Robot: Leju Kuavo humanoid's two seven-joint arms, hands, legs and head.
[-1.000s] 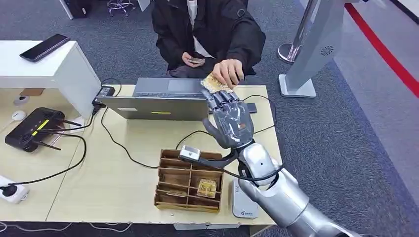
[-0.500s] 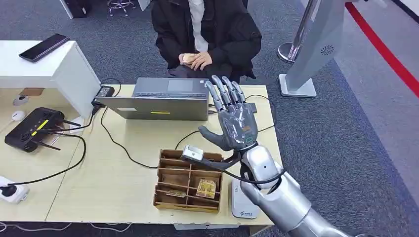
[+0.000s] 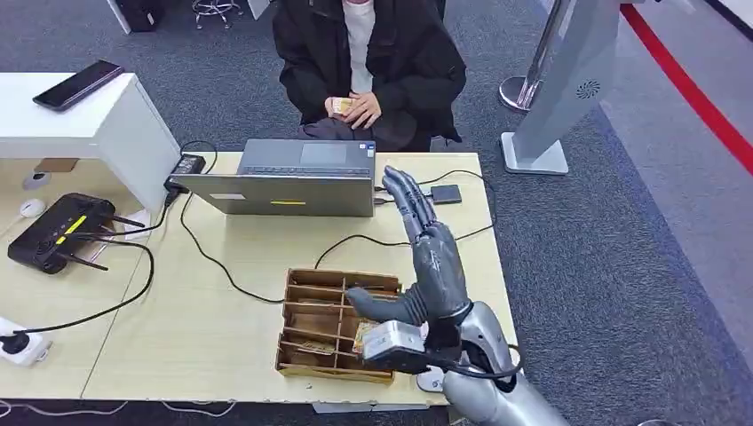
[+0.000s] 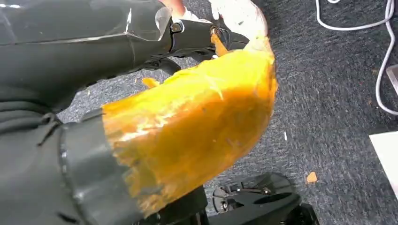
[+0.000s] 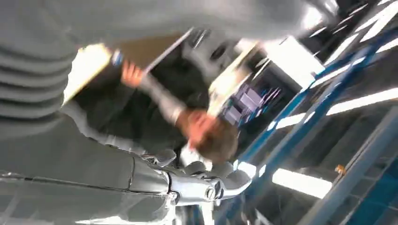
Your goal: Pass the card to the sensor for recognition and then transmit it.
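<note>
My right hand (image 3: 431, 257) stands edge-on above the right side of the table (image 3: 213, 311), fingers stretched out and apart, holding nothing. The thumb hangs over the wooden organiser (image 3: 324, 324), where another card (image 3: 366, 335) lies in a front compartment. The passed card (image 3: 343, 106) is in the hands of the seated person (image 3: 368, 53), down at the lap behind the laptop. A sliver of the white sensor (image 3: 428, 383) shows under my forearm at the table's front edge. My left hand (image 4: 187, 122), its thumb wrapped in yellow, hangs over the carpet with nothing in it.
A grey laptop (image 3: 293, 177) stands at the table's far edge, with cables trailing to a black router (image 3: 58, 231) and a power strip (image 3: 22, 342) on the left. A phone (image 3: 80, 84) lies on a white stand. A small black box (image 3: 447, 194) sits beyond my fingertips.
The person took the card from my right hand's fingertips and drew it back to the lap. My right hand turned edge-on and pulled back over the organiser.
</note>
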